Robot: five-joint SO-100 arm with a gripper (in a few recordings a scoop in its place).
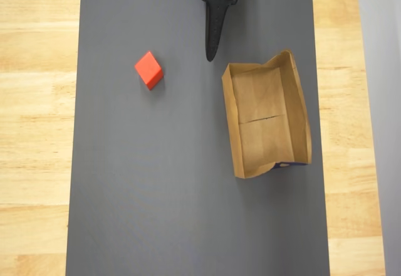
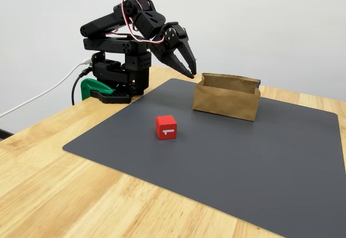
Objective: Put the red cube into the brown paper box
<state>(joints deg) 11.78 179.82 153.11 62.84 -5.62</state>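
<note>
The red cube [image 1: 149, 70] sits on the dark grey mat, in the upper left part of the overhead view; in the fixed view the red cube [image 2: 166, 127] shows a white mark on its front face. The brown paper box [image 1: 266, 113] lies to its right, hollow side up, with a crease across its floor and a blue edge at its near end. In the fixed view the brown paper box [image 2: 227, 96] stands behind the cube. My black gripper [image 1: 210, 55] hangs shut with nothing in it, above the mat's far edge, between cube and box. Its tips [image 2: 193, 73] hover just left of the box's corner.
The grey mat [image 1: 156, 194] covers most of a wooden table [image 1: 37, 132]. The arm's base with a green clamp [image 2: 97, 89] and a white cable [image 2: 43, 94] stands at the table's far left corner in the fixed view.
</note>
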